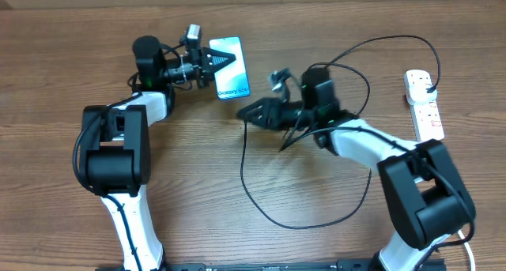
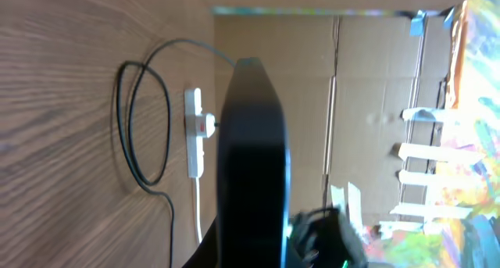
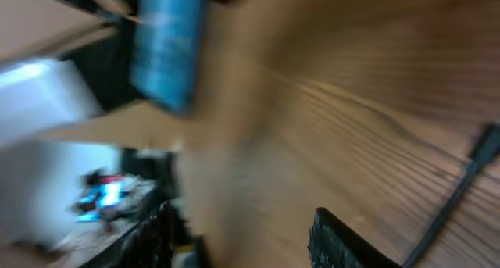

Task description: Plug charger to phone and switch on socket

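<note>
phone (image 1: 229, 72): light-blue screen with dark lettering; from my left wrist it looks near black, with a thin blue line along one edge
cable (image 1: 261, 204): black all along
socket (image 1: 424, 105): white with small red switches
cord (image 2: 200, 209): white
table (image 1: 55, 81): mid-brown with fine streaked wood grain
my left arm (image 1: 130, 216): white links, black joints
my right arm (image 1: 364, 138): white links, black joints
my left gripper (image 1: 224, 62): black
my right gripper (image 1: 247, 111): black
</note>
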Controlling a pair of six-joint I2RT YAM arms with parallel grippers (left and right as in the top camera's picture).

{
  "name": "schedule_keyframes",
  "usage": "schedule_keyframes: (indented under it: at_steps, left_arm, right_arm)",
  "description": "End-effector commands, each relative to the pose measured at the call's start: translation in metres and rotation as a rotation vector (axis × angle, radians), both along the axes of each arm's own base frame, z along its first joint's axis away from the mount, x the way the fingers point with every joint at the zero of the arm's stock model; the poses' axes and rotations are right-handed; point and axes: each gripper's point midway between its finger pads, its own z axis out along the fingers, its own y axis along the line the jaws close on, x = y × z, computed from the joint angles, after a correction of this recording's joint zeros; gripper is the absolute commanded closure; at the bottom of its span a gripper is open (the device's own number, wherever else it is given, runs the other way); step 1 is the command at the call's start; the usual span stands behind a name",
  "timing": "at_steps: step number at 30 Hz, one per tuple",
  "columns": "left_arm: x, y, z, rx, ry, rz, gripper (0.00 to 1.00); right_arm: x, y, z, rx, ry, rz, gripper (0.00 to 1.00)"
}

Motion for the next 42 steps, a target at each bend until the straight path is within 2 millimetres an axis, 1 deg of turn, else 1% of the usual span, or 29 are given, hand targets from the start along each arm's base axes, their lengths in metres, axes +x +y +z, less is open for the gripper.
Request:
schedule_keyframes:
  at_steps: [1, 5, 7, 9, 11, 12, 13, 15, 16, 17, 21, 25, 29, 34, 36, 38, 40, 42]
  left_arm:
    - [0.002, 0.014, 0.014, -0.002, -0.039, 0.003, 0.95]
    - [0.002, 0.027, 0.013, 0.001, -0.050, 0.006, 0.96]
    - [0.002, 0.030, 0.013, 0.001, -0.053, 0.006, 0.96]
    - [0.003, 0.033, 0.013, 0.004, -0.063, 0.010, 0.95]
    - [0.003, 0.036, 0.013, 0.006, -0.071, 0.016, 0.95]
    - [0.004, 0.037, 0.013, 0.007, -0.072, 0.018, 0.96]
    - [0.004, 0.038, 0.013, 0.007, -0.072, 0.021, 0.96]
    - [0.004, 0.039, 0.013, 0.007, -0.073, 0.022, 0.95]
    - [0.004, 0.039, 0.013, 0.007, -0.073, 0.022, 0.96]
    - [0.004, 0.039, 0.013, 0.007, -0.073, 0.021, 0.95]
    - [0.004, 0.039, 0.013, 0.009, -0.080, 0.021, 0.96]
    - [0.004, 0.039, 0.013, 0.009, -0.080, 0.023, 0.96]
    - [0.005, 0.039, 0.013, 0.009, -0.079, 0.025, 0.96]
    - [0.005, 0.039, 0.013, 0.009, -0.079, 0.024, 0.96]
    - [0.005, 0.039, 0.013, 0.009, -0.079, 0.024, 0.95]
    - [0.005, 0.039, 0.013, 0.009, -0.079, 0.025, 0.96]
    - [0.005, 0.039, 0.013, 0.009, -0.079, 0.028, 0.95]
    - [0.006, 0.039, 0.013, 0.010, -0.079, 0.030, 0.95]
  right_arm:
    - [0.017, -0.001, -0.022, -0.172, -0.146, -0.096, 0.45]
    - [0.021, 0.000, -0.039, -0.343, -0.215, -0.175, 0.44]
    - [0.022, -0.001, -0.047, -0.462, -0.271, -0.204, 0.39]
    - [0.021, 0.000, -0.049, -0.586, -0.349, -0.210, 0.34]
    - [0.021, 0.002, -0.047, -0.671, -0.407, -0.223, 0.26]
    - [0.022, 0.002, -0.045, -0.704, -0.428, -0.240, 0.19]
    - [0.022, 0.002, -0.043, -0.729, -0.443, -0.257, 0.17]
    - [0.023, 0.002, -0.041, -0.754, -0.471, -0.268, 0.12]
    - [0.024, 0.001, -0.041, -0.760, -0.473, -0.276, 0.07]
    - [0.024, 0.001, -0.041, -0.760, -0.473, -0.275, 0.00]
    - [0.028, -0.003, -0.040, -0.766, -0.480, -0.282, 0.00]
    - [0.029, -0.002, -0.042, -0.763, -0.483, -0.283, 0.00]
    - [0.030, -0.001, -0.053, -0.776, -0.472, -0.275, 0.03]
    - [0.029, 0.001, -0.072, -0.807, -0.449, -0.253, 0.14]
    - [0.030, 0.001, -0.075, -0.810, -0.445, -0.251, 0.22]
    - [0.029, 0.001, -0.078, -0.816, -0.441, -0.248, 0.24]
    - [0.028, 0.001, -0.084, -0.824, -0.433, -0.242, 0.31]
    - [0.028, 0.001, -0.091, -0.829, -0.424, -0.236, 0.33]
